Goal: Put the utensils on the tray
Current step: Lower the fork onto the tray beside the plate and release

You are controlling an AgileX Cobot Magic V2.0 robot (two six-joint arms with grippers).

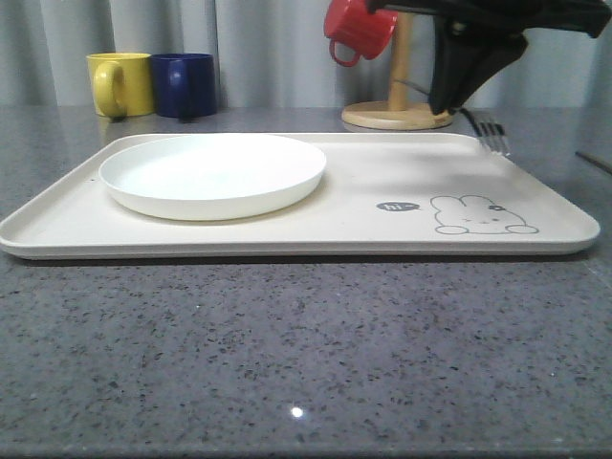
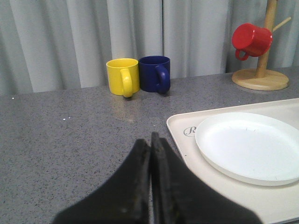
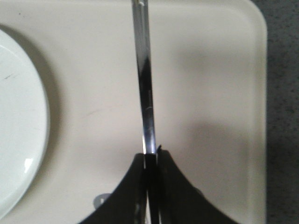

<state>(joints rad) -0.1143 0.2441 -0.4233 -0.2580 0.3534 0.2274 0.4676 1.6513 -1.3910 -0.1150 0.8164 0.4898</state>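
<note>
**Holding the fork above the tray's far right corner**

Hiding only the fork's middle, the right tool (image 1: 449, 103) lets the tines and the handle poke out past its dark fingers in the front view, over the tray (image 1: 287, 234) at about one o'clock. From the right wrist camera the handle shows as a slim, shiny silver strip (image 3: 145, 93) pinched tight between the fingers, its far end cut off at the frame edge, so I cannot tell whether the fork touches the tray. The tray is cream-white with rounded corners and a raised rim; a grey rabbit drawing (image 1: 478, 216) sits toward its four o'clock corner, and a round white plate (image 1: 212, 174) lies at its nine o'clock side. The lettering by the plate is mostly covered. The left tool (image 2: 150, 149) is pressed closed on nothing, above the grey bench (image 2: 70, 135).
</note>
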